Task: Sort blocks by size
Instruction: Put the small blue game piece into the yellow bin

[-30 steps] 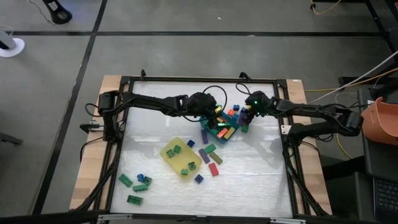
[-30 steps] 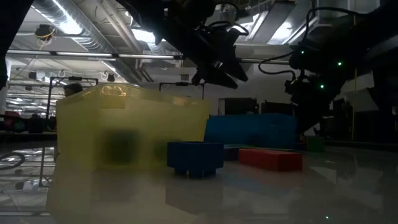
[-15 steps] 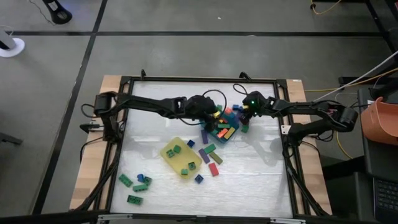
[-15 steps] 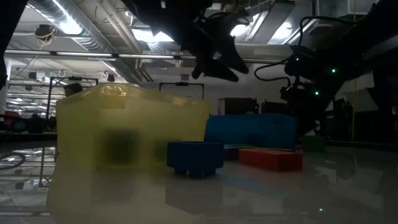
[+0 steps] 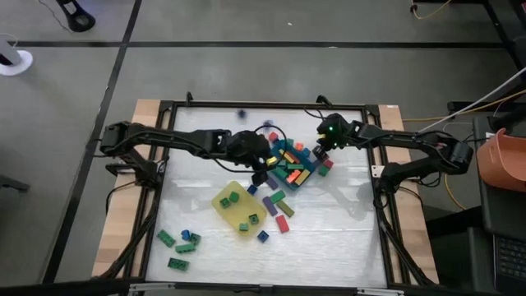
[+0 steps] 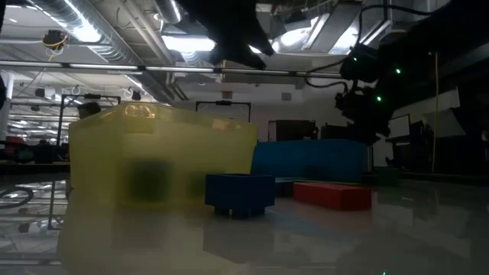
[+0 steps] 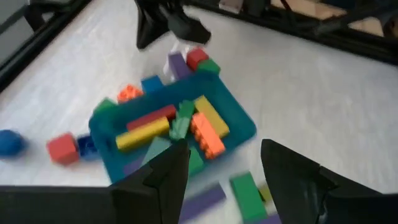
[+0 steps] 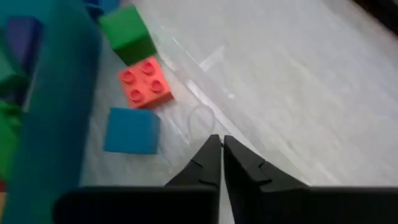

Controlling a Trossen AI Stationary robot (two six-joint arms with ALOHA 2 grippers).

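Observation:
The teal tray [image 5: 306, 178] holds several blocks, long bars among them [image 7: 205, 127]. A yellow tray [image 5: 223, 203] nearer the front holds small green cubes. My left gripper [image 5: 261, 164] hovers open over the table at the teal tray's left near corner, nothing between its fingers [image 7: 224, 180]. My right gripper [image 5: 322, 148] is shut and empty [image 8: 217, 155] just off the teal tray's right far corner. Beside it a red cube [image 8: 144, 82], a green cube [image 8: 127, 32] and a blue cube [image 8: 130, 130] lie on the table.
Loose purple, green and red bars [image 5: 278, 204] lie between the two trays, and a blue cube [image 5: 262, 236] sits nearer the front. Green and blue blocks [image 5: 179, 243] are scattered at the near left. A black frame [image 5: 263, 104] rims the table.
My left gripper has drawn back from over the teal tray's far side toward the table's left and near edges, rising as it went. My right gripper has risen and shifted a little toward the far edge.

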